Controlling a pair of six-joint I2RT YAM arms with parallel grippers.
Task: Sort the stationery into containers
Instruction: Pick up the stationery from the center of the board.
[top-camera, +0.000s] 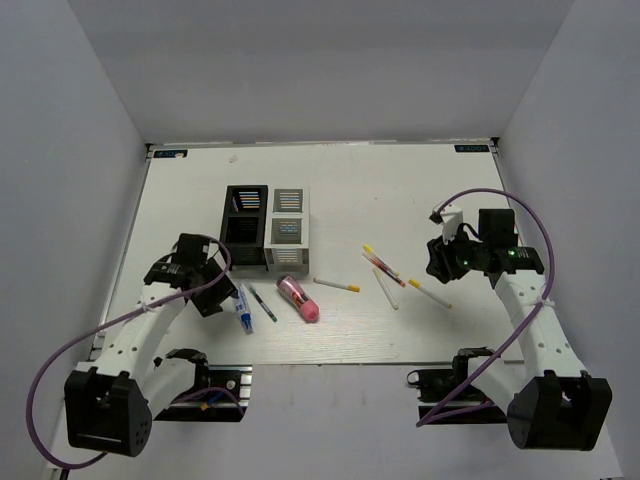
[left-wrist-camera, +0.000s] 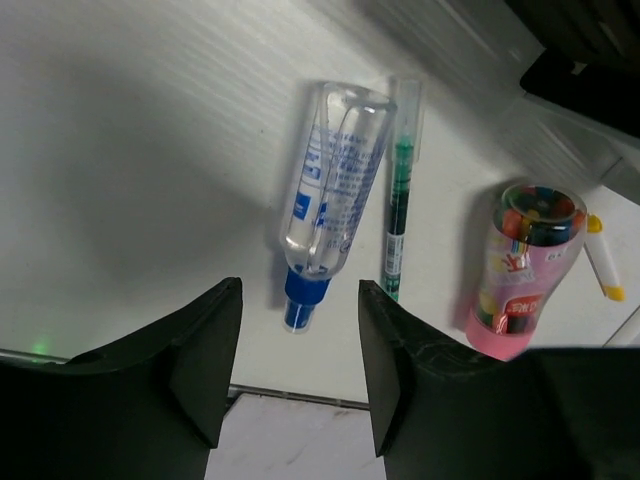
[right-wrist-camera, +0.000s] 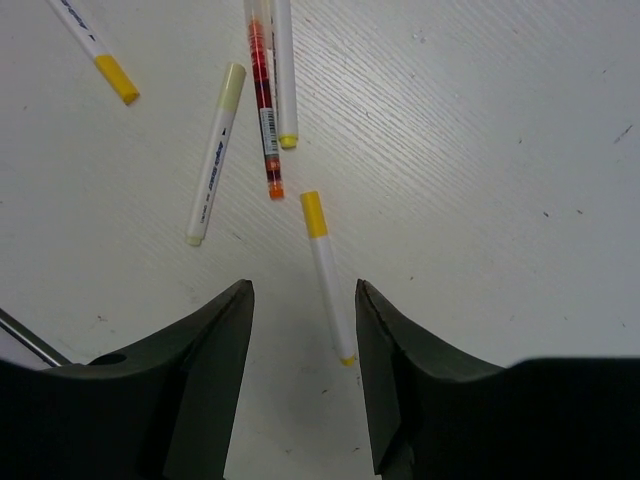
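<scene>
The stationery lay loose on the white bench (top-camera: 400, 190), in front of and to the right of the containers. By the left arm, the blue-and-white tube (left-wrist-camera: 330, 190) and the thin green pen (left-wrist-camera: 400, 200) lay side by side, almost touching. The stubby pink bottle (left-wrist-camera: 525, 270) lay a little apart on the pen's far side. Toward the right arm, the red pen (right-wrist-camera: 264, 110) rested against one of the white yellow-tipped sticks (right-wrist-camera: 283, 70). The other sticks were scattered near it, and one lay off toward the bottle.

The black box (top-camera: 245, 225) and the white box (top-camera: 288, 228) stood joined on the left half of the bench, behind the tube and bottle.

The left fingers (left-wrist-camera: 200, 370) were spread apart and grasped nothing, hovering above the bench near the tube's blue cap. The right fingers (right-wrist-camera: 215, 370) were likewise released and empty. In the right wrist view the nearest stick (right-wrist-camera: 326, 275) lay on the bench in line with the gap between them.
</scene>
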